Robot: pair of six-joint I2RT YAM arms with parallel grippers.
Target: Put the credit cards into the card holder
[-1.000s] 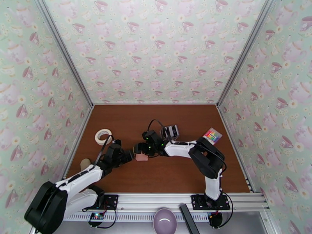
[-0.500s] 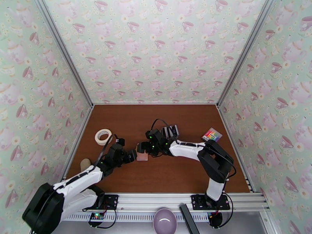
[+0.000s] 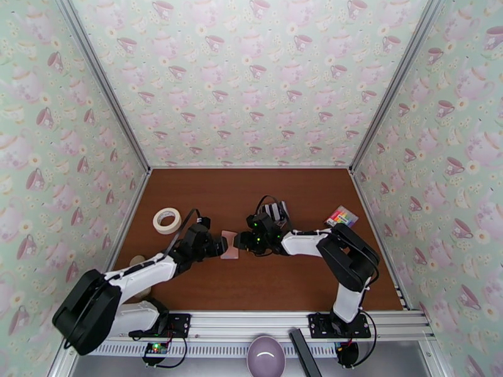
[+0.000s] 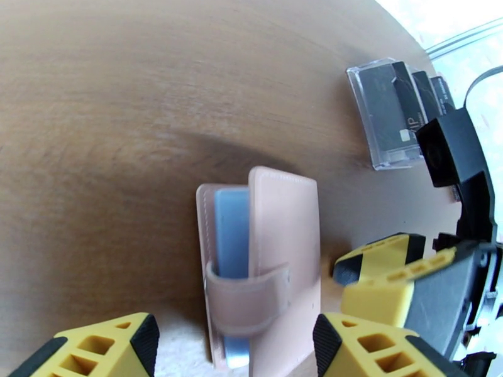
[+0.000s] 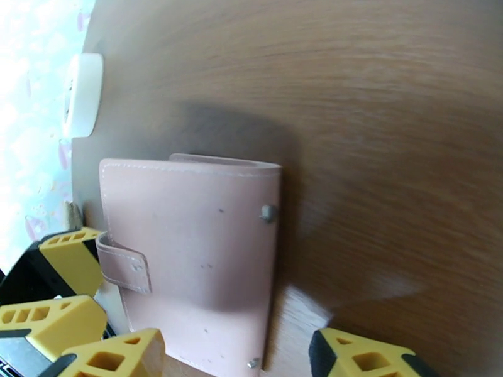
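Note:
The card holder (image 3: 229, 244), a small pink wallet with a snap tab, lies mid-table between both grippers. In the left wrist view the card holder (image 4: 281, 246) is slightly ajar, with a pale blue pocket (image 4: 231, 224) showing inside. My left gripper (image 3: 218, 247) is open at its left end, fingers (image 4: 94, 347) spread on either side. My right gripper (image 3: 244, 242) is open at its right end, with the card holder (image 5: 195, 246) reaching between its fingertips (image 5: 371, 359). Dark credit cards (image 4: 402, 108) stand in a clear rack (image 3: 275, 212) behind the right gripper.
A roll of white tape (image 3: 166, 220) lies at the left and shows as tape (image 5: 82, 92) from the right wrist. A striped multicoloured pad (image 3: 341, 216) sits at the right wall. A round beige object (image 3: 138, 264) lies near the left edge.
The right gripper has drawn back to the right off the card holder, uncovering it. The left gripper has moved up to its left end. Both jaws have narrowed a little.

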